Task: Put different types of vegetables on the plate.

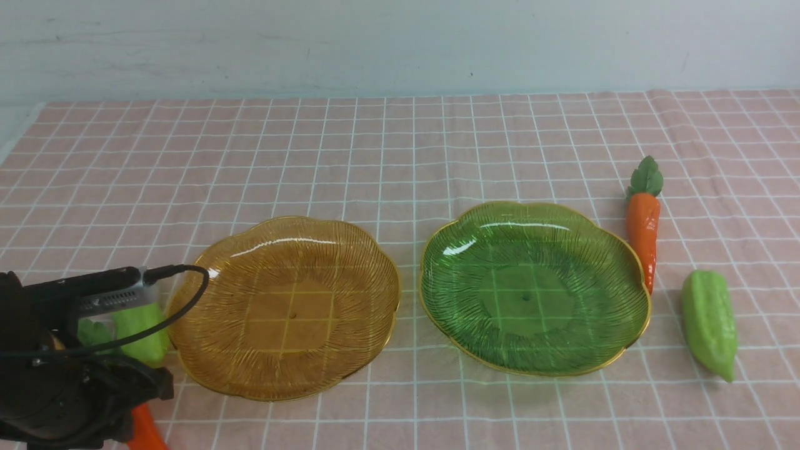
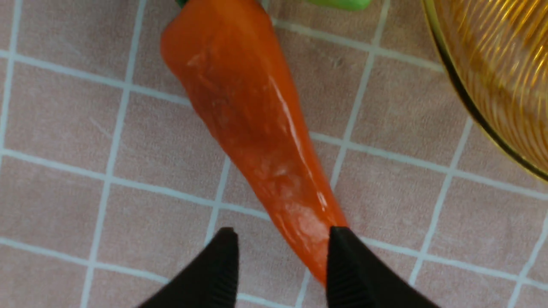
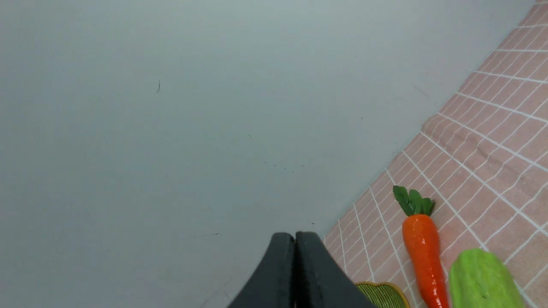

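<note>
My left gripper [image 2: 282, 234] is open low over the cloth. Its fingers [image 2: 346, 273] straddle the thin tip of an orange carrot [image 2: 252, 115], which lies flat beside one finger. In the front view my left arm [image 1: 56, 375] covers most of this carrot [image 1: 147, 431] and part of a light green gourd [image 1: 140, 331] by the amber plate [image 1: 187, 350]. A second carrot [image 1: 644, 228] and a second gourd [image 1: 709, 325] lie right of the green plate [image 1: 437, 312]; both plates hold nothing. My right gripper [image 3: 294, 239] is shut and empty, up in the air facing the wall.
The amber plate's rim [image 2: 471, 107] is close beside the left gripper. The right wrist view shows the right carrot [image 3: 421, 252], the gourd [image 3: 483, 278] and the green plate's rim [image 3: 381, 295] below. A pink checked cloth [image 1: 400, 144] covers the table up to the wall.
</note>
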